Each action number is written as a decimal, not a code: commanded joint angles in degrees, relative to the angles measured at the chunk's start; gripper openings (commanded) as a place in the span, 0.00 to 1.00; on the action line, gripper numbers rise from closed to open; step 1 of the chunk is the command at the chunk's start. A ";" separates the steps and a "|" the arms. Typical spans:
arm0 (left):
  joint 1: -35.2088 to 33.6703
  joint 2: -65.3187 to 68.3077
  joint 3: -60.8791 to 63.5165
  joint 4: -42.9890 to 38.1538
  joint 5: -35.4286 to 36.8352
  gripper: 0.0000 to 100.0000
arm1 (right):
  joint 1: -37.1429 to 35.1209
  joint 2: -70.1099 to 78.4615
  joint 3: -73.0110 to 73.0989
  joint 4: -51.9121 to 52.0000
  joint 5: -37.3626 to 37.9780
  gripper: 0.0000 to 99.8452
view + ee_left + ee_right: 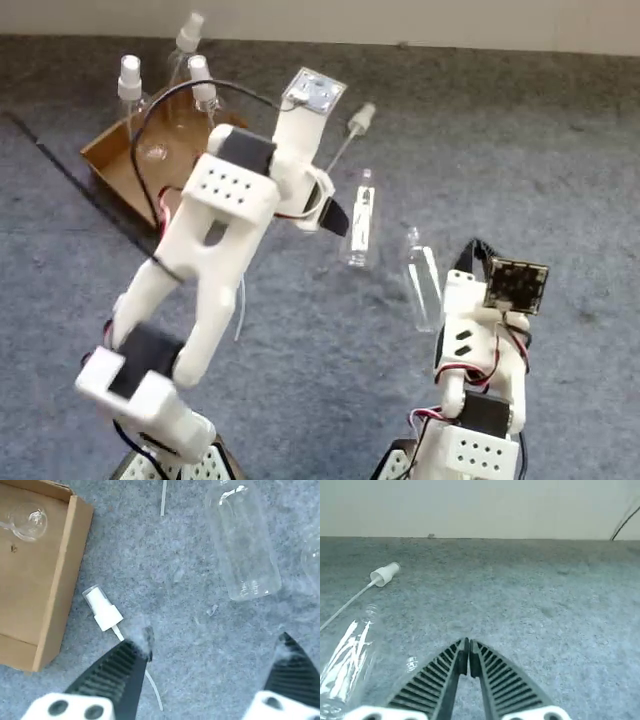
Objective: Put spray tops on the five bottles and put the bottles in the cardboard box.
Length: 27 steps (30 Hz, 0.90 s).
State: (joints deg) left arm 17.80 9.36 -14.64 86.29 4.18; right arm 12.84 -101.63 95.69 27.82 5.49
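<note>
At ten o'clock on the grey tabletop (560, 150), the cardboard box (105, 170) holds three capped bottles (130, 90) standing upright. Two uncapped ones lie flat: the centre bottle (360, 225) in the middle and the outer bottle (422, 285) at four o'clock from it. The left gripper (215, 655) hangs low with its fingers (117, 672) spread wide, a loose spray top (102, 611) lying just beside one of them and near the box wall. The right gripper (469, 660) sits at three o'clock, its fingers pressed together on nothing, and a second spray top (362, 118) lies at twelve o'clock from the centre bottle.
</note>
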 commanded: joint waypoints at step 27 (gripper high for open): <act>4.88 65.71 -78.99 4.40 0.70 0.33 | -2.42 -0.40 5.76 4.79 -2.29 0.01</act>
State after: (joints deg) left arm 22.02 73.71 -85.23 90.68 4.53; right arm 10.81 -101.54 95.69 32.48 3.65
